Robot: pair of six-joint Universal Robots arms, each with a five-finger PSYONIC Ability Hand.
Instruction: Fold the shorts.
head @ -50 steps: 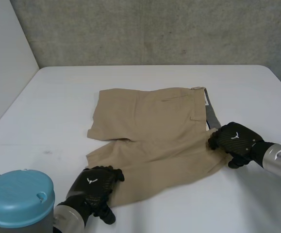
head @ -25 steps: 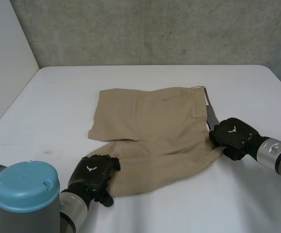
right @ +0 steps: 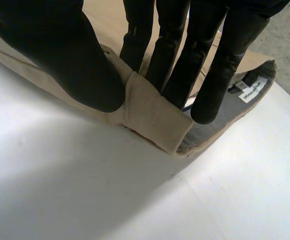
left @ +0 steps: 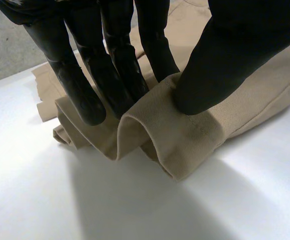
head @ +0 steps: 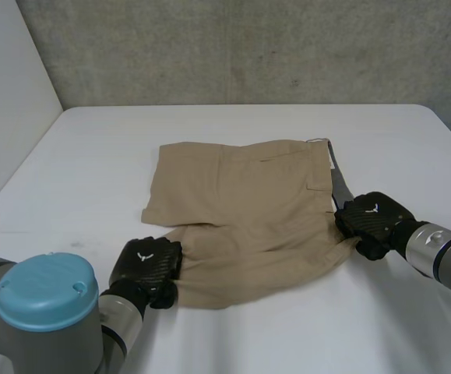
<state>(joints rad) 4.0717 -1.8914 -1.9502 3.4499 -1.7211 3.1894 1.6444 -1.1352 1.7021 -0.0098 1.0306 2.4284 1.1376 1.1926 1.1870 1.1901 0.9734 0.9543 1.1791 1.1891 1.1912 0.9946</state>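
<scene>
- Light-blue and round, the cap (head: 46, 292) of the left arm sits nearest, on a grey joint at the near edge of the table (head: 77, 171).
- Just beyond it, the black left hand (head: 146, 265) is at the hem of the near leg of the shorts (head: 248, 210).
- In the left wrist view its thumb (left: 220, 65) presses on the hem from one side and its fingers (left: 79, 85) stand on the other. The cloth is pinched between them into a rounded, upright fold.
- The hem there is a broad stitched band with a fine diagonal weave, and looser folds bunch under the fingertips.
- The shorts are tan woven cloth, lying in the middle of the smooth white table. The legs point toward the left arm's side and the waistband toward the right arm's side.
- The near leg is rumpled with slanting creases, while the far leg lies flat and smooth.
- The black right hand (head: 373, 218) is at the near corner of the waistband, on the end of a grey arm.
- In the right wrist view the right hand's thumb and fingers grip the waistband between them, raising a squarish flap of coarse weave.
- Beside that flap the waistband opens on a grey lining (right: 220, 127) with a small white label (right: 253, 89).
- Farther along the waistband there is a narrow belt loop (head: 316, 187).
- Behind the table stands a rough, mottled grey wall (head: 248, 47).
</scene>
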